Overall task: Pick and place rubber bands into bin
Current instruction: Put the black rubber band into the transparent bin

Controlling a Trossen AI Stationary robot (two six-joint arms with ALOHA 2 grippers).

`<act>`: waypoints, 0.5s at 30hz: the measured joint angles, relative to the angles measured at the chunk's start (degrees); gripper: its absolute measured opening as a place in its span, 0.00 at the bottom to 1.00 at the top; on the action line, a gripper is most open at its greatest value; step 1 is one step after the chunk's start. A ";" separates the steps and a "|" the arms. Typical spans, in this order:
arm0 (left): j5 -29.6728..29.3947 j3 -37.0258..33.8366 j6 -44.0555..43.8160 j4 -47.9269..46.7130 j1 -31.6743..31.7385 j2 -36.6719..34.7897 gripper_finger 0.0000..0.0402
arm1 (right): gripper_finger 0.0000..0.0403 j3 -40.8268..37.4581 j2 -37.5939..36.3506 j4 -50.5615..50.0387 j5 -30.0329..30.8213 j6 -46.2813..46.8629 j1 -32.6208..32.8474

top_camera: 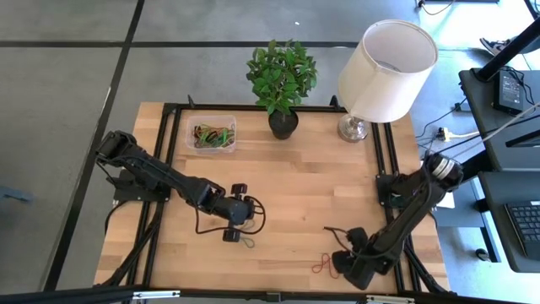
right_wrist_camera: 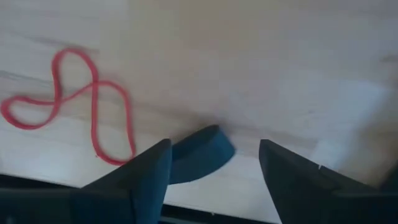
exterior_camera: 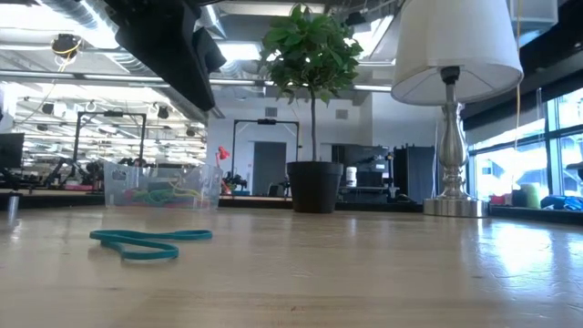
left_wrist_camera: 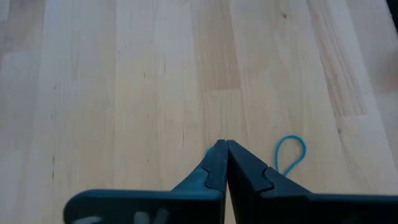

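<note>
Rubber bands: a red one (right_wrist_camera: 74,106) beside the right gripper (right_wrist_camera: 214,165), fingers apart; a teal one (left_wrist_camera: 290,152) beside the left gripper (left_wrist_camera: 224,149), fingers together.

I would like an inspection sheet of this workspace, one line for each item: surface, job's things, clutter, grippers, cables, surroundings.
Surface: wooden table, in a dark frame.
Job's things: clear bin at the far side, coloured rubber bands inside; teal rubber band near the left gripper; red rubber band on the wood by the right gripper.
Clutter: potted plant and lamp on the far edge.
Grippers: left gripper shut, holding nothing visible; right gripper open, above the table beside the red band.
Cables: black cable looping at the left wrist.
Surroundings: desk with keyboard to the right.
</note>
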 joint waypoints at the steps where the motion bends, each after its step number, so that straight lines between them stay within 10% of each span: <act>1: 0.00 0.00 0.00 -0.02 0.00 0.00 0.00 | 0.61 0.00 0.78 1.21 -0.01 0.51 0.14; 9: 0.00 0.00 0.00 -0.02 0.00 0.00 0.00 | 0.56 0.00 5.76 5.20 -0.45 1.20 0.85; 15: -0.01 0.00 0.00 0.02 0.07 0.00 0.01 | 0.28 0.00 6.47 7.36 -1.65 0.87 0.84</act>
